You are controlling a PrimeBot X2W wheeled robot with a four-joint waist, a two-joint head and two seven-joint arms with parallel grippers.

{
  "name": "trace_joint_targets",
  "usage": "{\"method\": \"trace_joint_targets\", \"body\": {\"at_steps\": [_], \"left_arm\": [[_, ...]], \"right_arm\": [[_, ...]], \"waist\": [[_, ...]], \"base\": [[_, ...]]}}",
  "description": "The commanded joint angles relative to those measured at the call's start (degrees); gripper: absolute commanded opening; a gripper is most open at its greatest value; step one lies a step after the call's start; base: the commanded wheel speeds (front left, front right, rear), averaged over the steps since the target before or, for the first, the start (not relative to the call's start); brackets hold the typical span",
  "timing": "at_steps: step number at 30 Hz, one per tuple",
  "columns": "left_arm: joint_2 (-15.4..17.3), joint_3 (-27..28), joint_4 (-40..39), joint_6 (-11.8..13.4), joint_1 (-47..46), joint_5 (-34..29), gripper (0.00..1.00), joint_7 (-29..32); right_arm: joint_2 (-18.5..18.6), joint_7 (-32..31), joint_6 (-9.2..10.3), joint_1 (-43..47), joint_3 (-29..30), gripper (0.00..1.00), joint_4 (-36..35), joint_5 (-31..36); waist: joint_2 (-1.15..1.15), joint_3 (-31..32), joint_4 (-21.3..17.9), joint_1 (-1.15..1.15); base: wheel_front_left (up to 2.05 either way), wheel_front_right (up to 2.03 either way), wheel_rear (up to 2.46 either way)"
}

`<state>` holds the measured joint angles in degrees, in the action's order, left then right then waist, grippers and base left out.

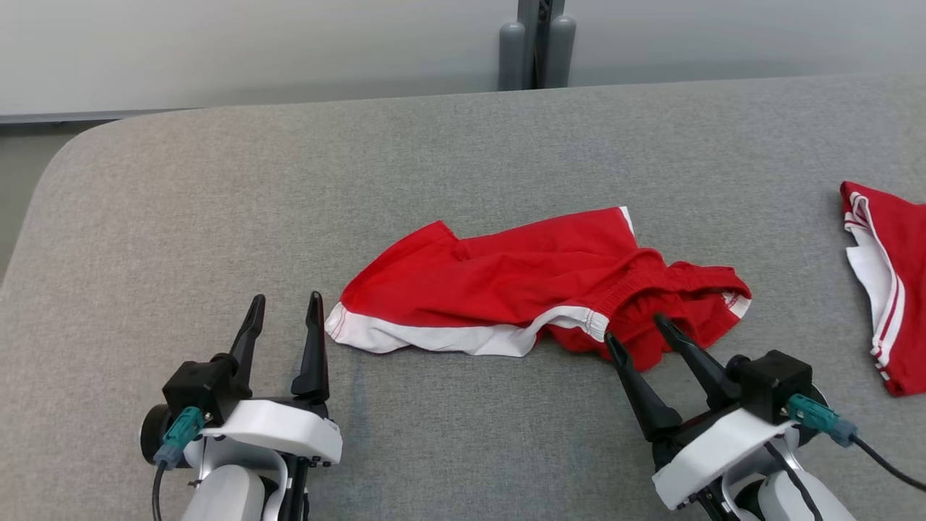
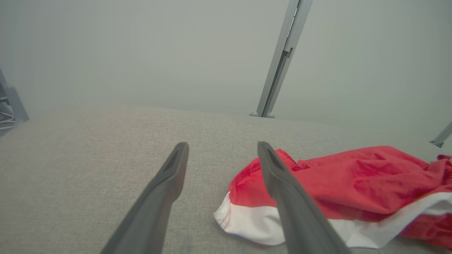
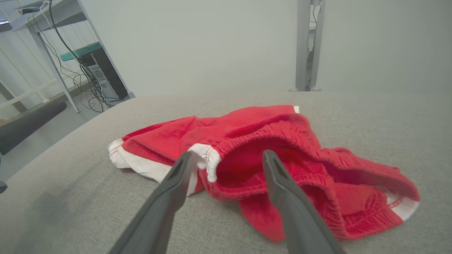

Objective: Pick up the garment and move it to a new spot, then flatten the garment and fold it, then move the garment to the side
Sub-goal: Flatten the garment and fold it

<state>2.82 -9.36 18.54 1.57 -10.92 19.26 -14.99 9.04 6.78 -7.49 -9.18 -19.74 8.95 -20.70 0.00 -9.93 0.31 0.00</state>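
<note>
— Where did the garment point(image 1: 521, 289) lie?

— Crumpled near the middle of the grey table point(image 1: 463, 159), toward its near edge. It was a red pair of shorts with white trim, stretched sideways, one leg's white hem point(image 1: 434, 336) at the robot's left and the gathered elastic waistband point(image 1: 636, 289) bunched at the robot's right.

— Was it flat?

— No. The cloth was wrinkled and partly doubled over itself, and the waistband stood open like a mouth in the right wrist view.

— And the right gripper point(image 1: 635, 328)?

— Its two dark fingers were spread wide, holding nothing. They pointed into the waistband end, one tip by the white-trimmed corner and the other over the red opening (whether either tip touched the cloth could not be told).

— The left gripper point(image 1: 286, 298)?

— Spread just as wide, and empty. It sat over bare table just beside the white hem, its fingers pointing away from the robot; in the left wrist view the nearer finger overlapped that corner of the leg.

— Anything else on the table?

— A second red piece point(image 1: 890, 282) with white stripes lay at the far right edge of the head view, well apart from the shorts. Beyond the table's far side, two grey posts point(image 1: 535, 43) stood against a pale wall.
</note>
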Motion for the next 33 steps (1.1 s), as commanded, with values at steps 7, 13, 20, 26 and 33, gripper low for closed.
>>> {"method": "trace_joint_targets", "body": {"at_steps": [7, 13, 20, 26, 33], "left_arm": [[0.2, -1.4, -0.6, 0.6, -1.2, 1.0, 1.00, -0.2], [0.2, -1.9, -0.8, 1.0, -1.1, 1.3, 1.00, -0.2], [0.2, -2.2, -1.2, 1.0, -0.2, 1.5, 1.00, -0.2], [0.2, -1.9, -1.4, 1.4, 0.5, 1.6, 1.00, -0.2], [0.2, -2.2, 0.6, 0.4, 0.8, 1.5, 1.00, -0.2]], "right_arm": [[2.1, -1.8, 0.00, -3.5, -2.2, 1.00, 3.8, -5.7], [3.2, -2.0, 0.00, -4.2, -2.7, 1.00, 5.0, -8.4], [4.2, -3.2, 0.00, -3.8, -4.0, 0.00, 5.2, -11.4], [5.1, -3.4, 0.00, -3.3, -4.0, 0.00, 4.7, -12.6], [7.0, -4.2, 0.00, -1.5, -3.4, 0.00, 2.6, -13.1]], "waist": [[0.00, -1.0, 2.7, 0.00], [0.00, -1.1, 4.5, 0.00], [0.00, -0.7, 5.8, 0.00], [0.00, -0.3, 6.0, 0.00], [0.00, 0.0, 4.9, 0.00]], "base": [[0.00, 0.00, 0.00], [0.00, 0.00, 0.00], [0.00, 0.00, 0.00], [0.00, 0.00, 0.00], [0.00, 0.00, 0.00]]}}
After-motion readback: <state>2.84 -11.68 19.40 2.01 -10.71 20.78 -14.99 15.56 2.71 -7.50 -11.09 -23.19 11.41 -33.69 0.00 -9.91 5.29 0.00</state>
